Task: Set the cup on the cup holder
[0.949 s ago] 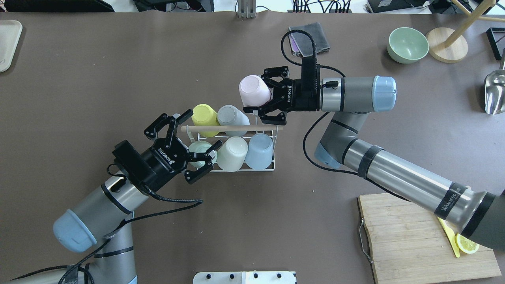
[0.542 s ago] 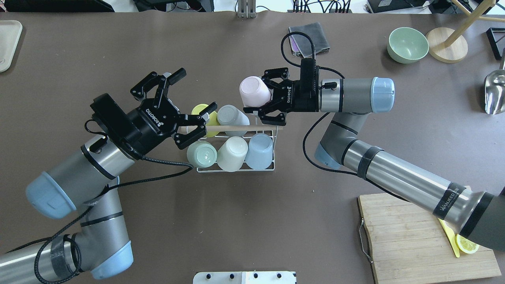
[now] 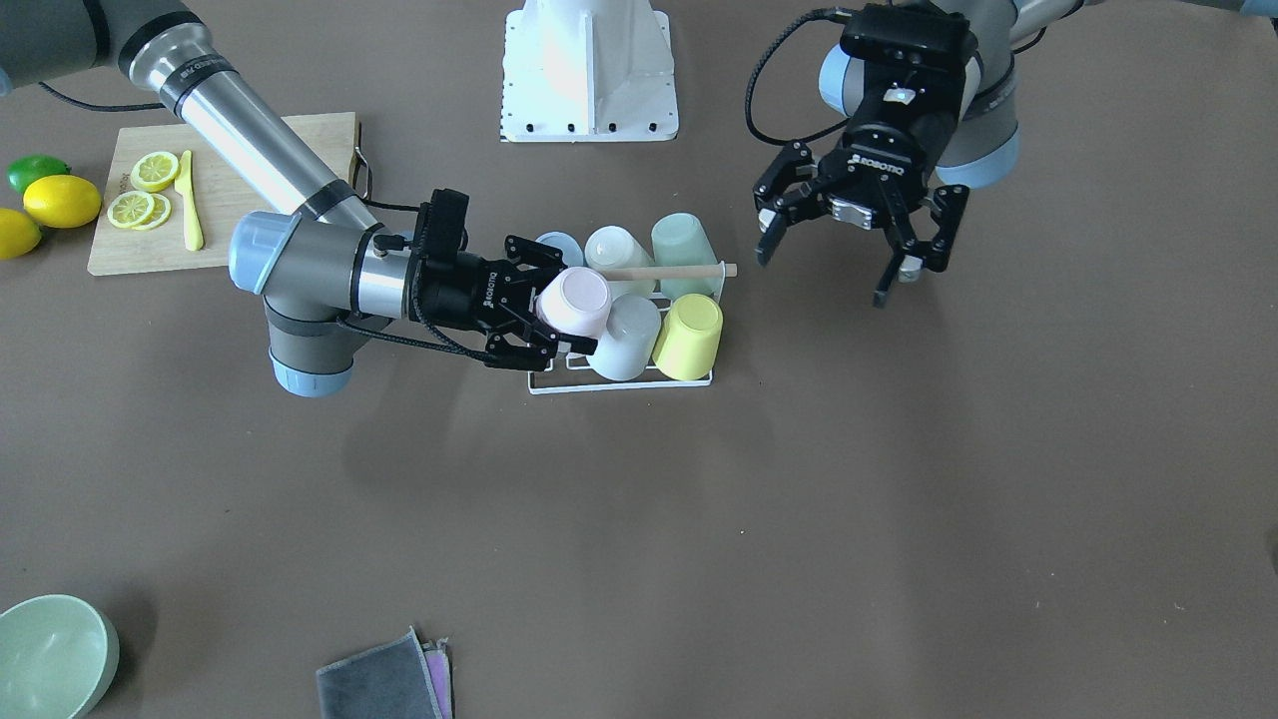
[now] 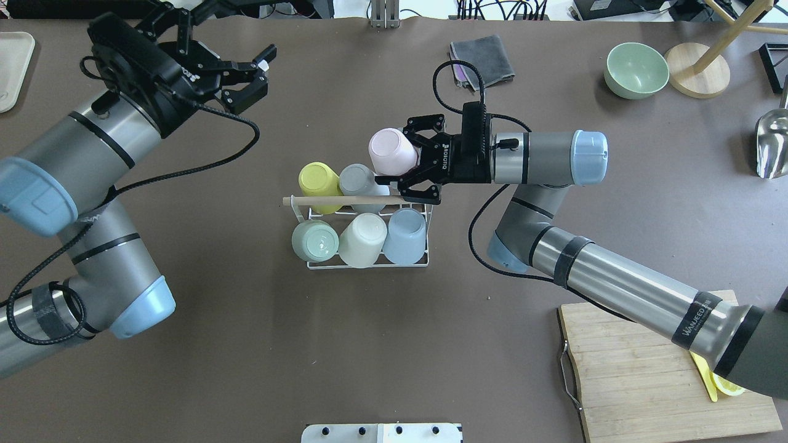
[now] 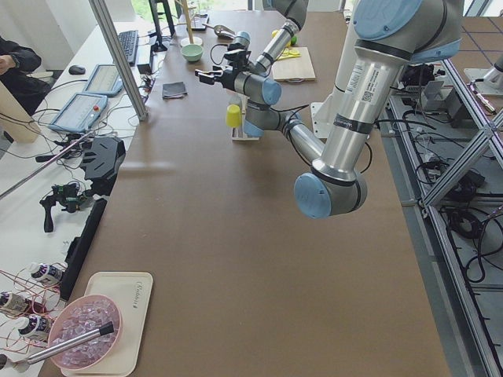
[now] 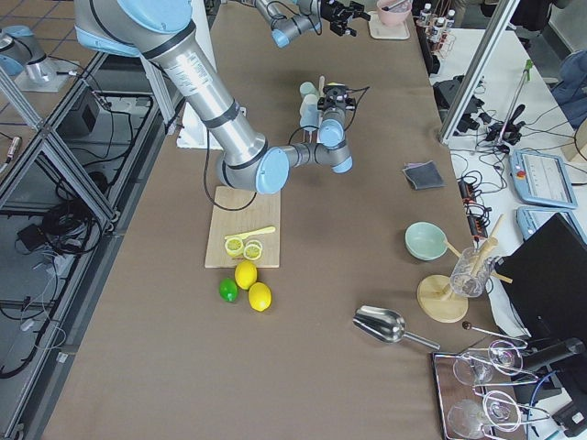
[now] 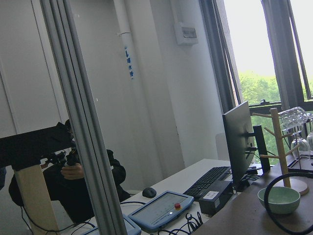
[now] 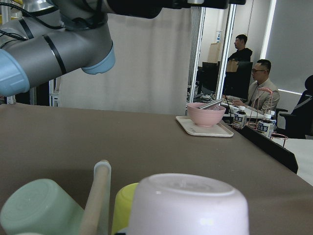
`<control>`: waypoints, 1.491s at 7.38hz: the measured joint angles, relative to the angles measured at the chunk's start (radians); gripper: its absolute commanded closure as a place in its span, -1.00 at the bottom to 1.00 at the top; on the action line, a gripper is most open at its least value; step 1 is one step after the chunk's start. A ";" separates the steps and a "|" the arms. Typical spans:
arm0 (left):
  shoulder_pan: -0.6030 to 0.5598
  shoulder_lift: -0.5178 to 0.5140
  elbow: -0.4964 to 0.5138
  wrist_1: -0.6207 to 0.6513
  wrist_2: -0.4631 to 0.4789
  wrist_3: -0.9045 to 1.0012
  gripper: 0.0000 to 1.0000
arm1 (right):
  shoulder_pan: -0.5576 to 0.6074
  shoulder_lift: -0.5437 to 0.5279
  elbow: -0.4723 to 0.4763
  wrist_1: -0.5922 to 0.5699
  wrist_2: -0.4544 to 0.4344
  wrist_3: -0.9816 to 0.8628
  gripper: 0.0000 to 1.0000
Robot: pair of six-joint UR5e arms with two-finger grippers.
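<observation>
The cup holder [image 4: 369,264] is a white wire rack with a wooden rod [image 4: 345,200] across its top. It stands mid-table and carries several upside-down cups: yellow [image 4: 319,178], grey [image 4: 358,179], green [image 4: 314,240], cream [image 4: 363,239] and blue [image 4: 406,235]. My right gripper [image 4: 403,157] is shut on a pink cup [image 4: 388,147], bottom up, at the rack's far right corner next to the grey cup. In the front view the gripper [image 3: 559,305] holds the pink cup [image 3: 577,298] against the rack [image 3: 619,385]. My left gripper [image 4: 243,27] is open and empty, high at the far left.
A cutting board [image 4: 652,375] with lemon slices lies at the near right. A green bowl [image 4: 637,69], a wooden stand [image 4: 699,77] and a metal scoop [image 4: 772,144] are at the far right. A grey cloth [image 4: 483,58] lies behind the rack. A tray [image 4: 12,67] is at the far left.
My left gripper has drawn away from the rack, up and to the far left, still open. My right gripper has barely moved, still at the rack with the pink cup.
</observation>
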 measured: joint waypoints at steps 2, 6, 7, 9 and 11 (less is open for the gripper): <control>-0.071 0.015 0.000 0.129 -0.014 0.003 -0.96 | -0.002 -0.003 -0.001 0.000 -0.002 -0.004 1.00; -0.184 0.101 -0.052 0.467 -0.159 0.009 -0.96 | -0.002 -0.008 0.000 0.001 -0.002 -0.005 1.00; -0.209 0.104 -0.065 0.573 -0.208 0.009 -0.96 | -0.002 -0.009 0.000 0.002 -0.002 -0.004 0.92; -0.244 0.123 -0.043 0.725 -0.324 0.009 -0.96 | -0.001 -0.009 0.000 0.002 -0.002 -0.003 0.95; -0.277 0.209 -0.023 0.794 -0.457 0.010 -0.96 | 0.004 -0.005 0.000 0.002 0.000 -0.001 0.95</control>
